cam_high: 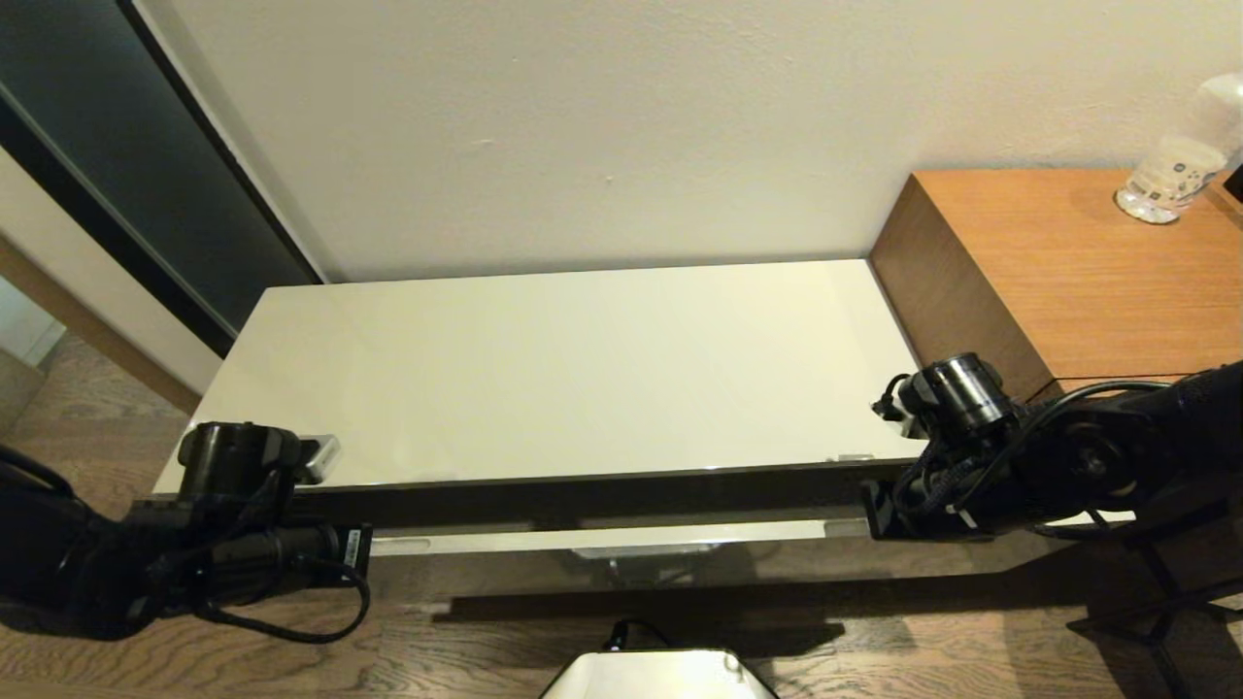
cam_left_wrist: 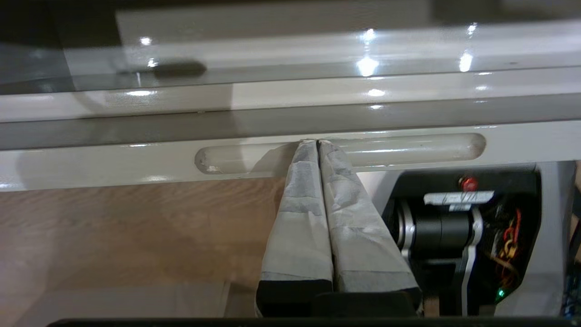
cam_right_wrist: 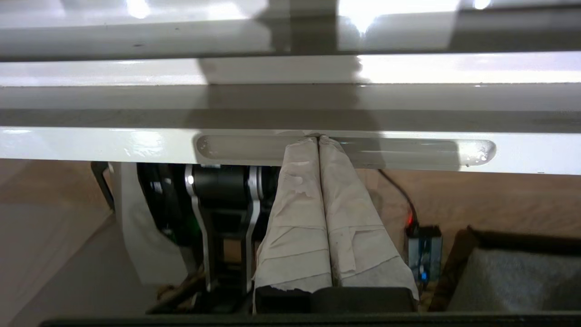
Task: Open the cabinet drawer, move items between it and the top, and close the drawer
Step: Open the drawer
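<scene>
With both the left gripper [cam_left_wrist: 317, 143] and right gripper [cam_right_wrist: 317, 137] clenched empty, tips hooked in the cut-outs of the barely opened drawer [cam_high: 621, 535] directly ahead, an even, simultaneous pull is advised.

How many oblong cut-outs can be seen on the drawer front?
2. One cut-out is at the left claw; the other cut-out is at the right claw, near the drawer's ends.

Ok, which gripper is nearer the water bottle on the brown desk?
Right. The right gripper is at the drawer front's desk-side end, fingers shut in a cut-out, below the water bottle. The left gripper is at the opposite end, also shut in a cut-out.
</scene>
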{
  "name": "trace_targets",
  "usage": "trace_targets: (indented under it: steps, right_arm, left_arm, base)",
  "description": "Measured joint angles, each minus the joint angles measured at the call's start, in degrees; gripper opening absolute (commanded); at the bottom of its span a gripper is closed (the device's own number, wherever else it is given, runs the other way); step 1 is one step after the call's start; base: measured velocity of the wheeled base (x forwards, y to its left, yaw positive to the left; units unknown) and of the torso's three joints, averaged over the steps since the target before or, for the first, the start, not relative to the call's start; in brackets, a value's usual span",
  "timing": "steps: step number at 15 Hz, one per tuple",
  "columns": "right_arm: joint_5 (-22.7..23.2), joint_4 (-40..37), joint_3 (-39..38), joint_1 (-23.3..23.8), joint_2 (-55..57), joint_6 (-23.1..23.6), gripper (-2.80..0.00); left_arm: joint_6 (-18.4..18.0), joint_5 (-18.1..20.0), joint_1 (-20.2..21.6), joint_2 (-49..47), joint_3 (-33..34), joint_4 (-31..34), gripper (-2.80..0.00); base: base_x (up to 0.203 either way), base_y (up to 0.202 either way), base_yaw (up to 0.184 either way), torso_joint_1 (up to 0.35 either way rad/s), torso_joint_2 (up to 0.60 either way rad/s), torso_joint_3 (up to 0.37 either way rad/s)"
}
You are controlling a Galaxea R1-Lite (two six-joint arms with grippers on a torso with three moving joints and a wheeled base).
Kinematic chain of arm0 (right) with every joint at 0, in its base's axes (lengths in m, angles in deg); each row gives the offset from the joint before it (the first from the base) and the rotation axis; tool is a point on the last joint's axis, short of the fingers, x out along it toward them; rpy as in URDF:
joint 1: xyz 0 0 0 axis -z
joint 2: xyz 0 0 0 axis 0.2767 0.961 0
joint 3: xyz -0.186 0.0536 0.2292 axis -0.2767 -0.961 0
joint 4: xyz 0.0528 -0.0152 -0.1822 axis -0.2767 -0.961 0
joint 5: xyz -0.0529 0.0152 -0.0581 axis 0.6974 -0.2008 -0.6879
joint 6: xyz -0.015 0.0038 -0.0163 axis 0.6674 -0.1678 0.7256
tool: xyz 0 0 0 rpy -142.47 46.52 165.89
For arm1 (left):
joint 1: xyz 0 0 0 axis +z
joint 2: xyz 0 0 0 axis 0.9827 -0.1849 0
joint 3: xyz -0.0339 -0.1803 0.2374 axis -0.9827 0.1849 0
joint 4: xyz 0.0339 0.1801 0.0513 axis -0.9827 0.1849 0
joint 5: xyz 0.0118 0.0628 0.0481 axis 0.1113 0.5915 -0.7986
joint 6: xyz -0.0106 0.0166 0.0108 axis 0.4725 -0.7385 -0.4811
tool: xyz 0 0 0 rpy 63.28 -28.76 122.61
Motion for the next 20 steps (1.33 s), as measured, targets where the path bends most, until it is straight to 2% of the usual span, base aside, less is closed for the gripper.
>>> trace_targets:
  steps: [15, 20]
  right_arm:
    - [0.0, -0.2, -7.0, -3.1, -5.9, -2.8, -2.8]
    - [0.1, 0.3, -11.0, -3.2, -7.4, -2.8, -2.8]
  left_arm:
    - [0.9, 0.0, -1.6, 5.4, 8.6, 0.0, -2.8]
    - [1.2, 0.0, -1.8, 5.8, 9.1, 0.1, -2.8]
  base:
    - [0.0, 0.0, 0.0, 0.0, 0.0, 0.0]
    - [0.0, 0.0, 0.0, 0.0, 0.0, 0.0]
